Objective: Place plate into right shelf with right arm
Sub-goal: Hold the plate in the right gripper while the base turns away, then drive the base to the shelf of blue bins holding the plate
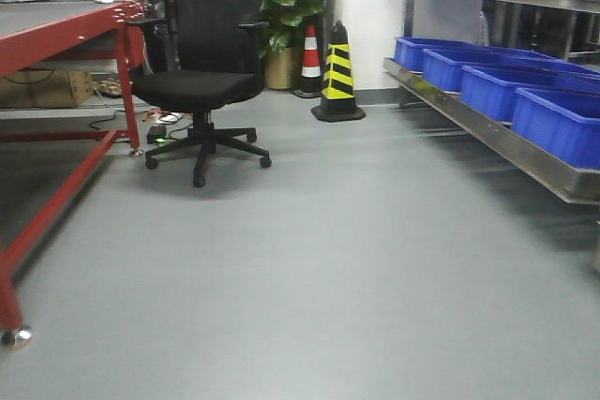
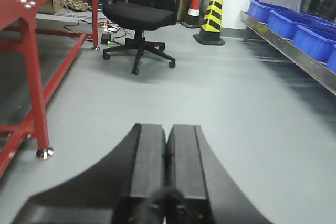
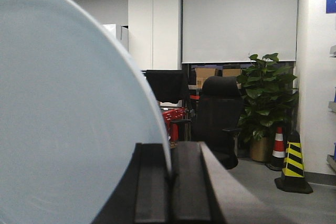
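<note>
Plate secured, delivery outstanding. The round, glossy white plate (image 3: 68,119) stands on edge, its rim pinched between the closed jaws of the right arm's narrow black claw (image 3: 169,182). It is not yet on the shiny stainless-steel right shelf (image 1: 450,108) carrying blue plastic bins (image 1: 553,124). The left black claw (image 2: 167,166) is closed and empty, away from that shelf.

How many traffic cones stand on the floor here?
2. The red-and-white cone stands beside the plant pot; the black-and-yellow cone stands in front of it, nearer the shelf. More may be hidden.
</note>
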Tool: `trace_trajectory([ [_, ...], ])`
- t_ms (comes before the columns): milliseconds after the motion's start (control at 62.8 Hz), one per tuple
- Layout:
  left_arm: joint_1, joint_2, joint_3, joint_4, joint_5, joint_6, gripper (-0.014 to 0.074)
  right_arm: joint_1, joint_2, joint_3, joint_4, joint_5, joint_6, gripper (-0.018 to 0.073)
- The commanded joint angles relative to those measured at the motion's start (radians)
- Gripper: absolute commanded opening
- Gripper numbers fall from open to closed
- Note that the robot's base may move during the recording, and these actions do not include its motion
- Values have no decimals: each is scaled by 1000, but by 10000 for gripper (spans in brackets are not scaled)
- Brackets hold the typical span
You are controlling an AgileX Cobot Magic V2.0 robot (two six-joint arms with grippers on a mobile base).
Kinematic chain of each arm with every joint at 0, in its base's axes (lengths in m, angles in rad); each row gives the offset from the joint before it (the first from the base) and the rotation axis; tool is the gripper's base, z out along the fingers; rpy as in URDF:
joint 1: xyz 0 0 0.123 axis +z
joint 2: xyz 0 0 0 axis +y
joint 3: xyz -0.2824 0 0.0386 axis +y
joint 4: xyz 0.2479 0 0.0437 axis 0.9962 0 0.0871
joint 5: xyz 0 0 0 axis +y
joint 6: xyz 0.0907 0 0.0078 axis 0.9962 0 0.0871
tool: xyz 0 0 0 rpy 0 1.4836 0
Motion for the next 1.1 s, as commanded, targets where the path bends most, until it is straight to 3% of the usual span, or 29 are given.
trace_trajectory([
  [0, -7, -4, 10, -2, -84, -6, -47, -5, 13, -29, -3, -99, -6, 54],
  [1082, -7, -4, 10, -2, -84, -6, -47, -5, 13, -29, -3, -96, -6, 54],
])
